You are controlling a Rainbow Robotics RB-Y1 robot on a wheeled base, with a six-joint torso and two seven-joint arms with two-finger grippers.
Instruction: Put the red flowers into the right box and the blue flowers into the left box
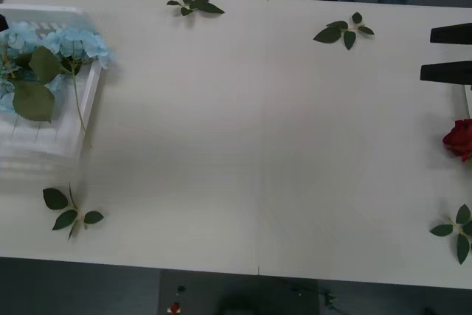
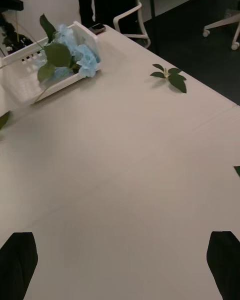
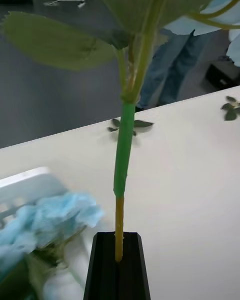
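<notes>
a: left tool (image 3: 118, 260) has its fingers pressed together, pinching a green stem (image 3: 124, 150) at its yellowish lower end. stem stands upright out of the tool, big leaves above; the head is cut off by the frame, so the colour can't be told for sure. a pale-blue scrap at that frame's edge and the large leaves suggest a blue flower.

b: where does it sit against the left box (image 1: 70, 134)?

a: from the left wrist camera, the box and the blue flowers (image 1: 51, 46) already in it lie just below and beside the tool. judged: the drop turns on laying the upright stem over so its long axis runs along the box. left arm is plainly the nearer one.

b: right tool (image 1: 451, 53)?

a: spread, nothing between the fingers, at the right edge of the worktop (image 1: 243, 145). a red flower (image 1: 460, 138) lies near it, toward the robot.

b: counts?

a: one red bloom in view. blue heads in the box overlap in one cluster, number not separable. four flowerless leaf sprigs (image 1: 196, 5) on the worktop. right box not identified.
</notes>
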